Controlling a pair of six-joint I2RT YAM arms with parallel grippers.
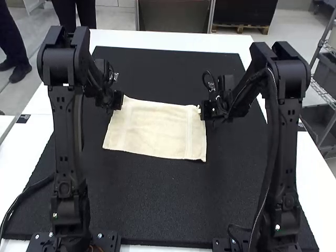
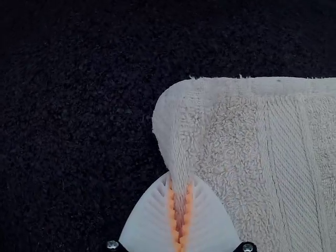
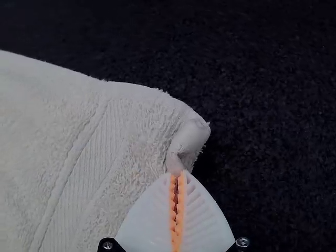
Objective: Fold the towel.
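A cream towel lies spread as a rectangle on the black mat. At its far left corner is my left gripper; at its far right corner is my right gripper. In the left wrist view, my left gripper is shut on a pinched corner of the towel, a small fold of cloth running between the orange pads. In the right wrist view, my right gripper is shut on the other corner of the towel, where the cloth curls up at the fingertips.
The black mat extends around the towel on all sides, over a white table. Both arms stand at the near edge, with the left arm's forearm beside the mat's left part and the right arm's beside its right part.
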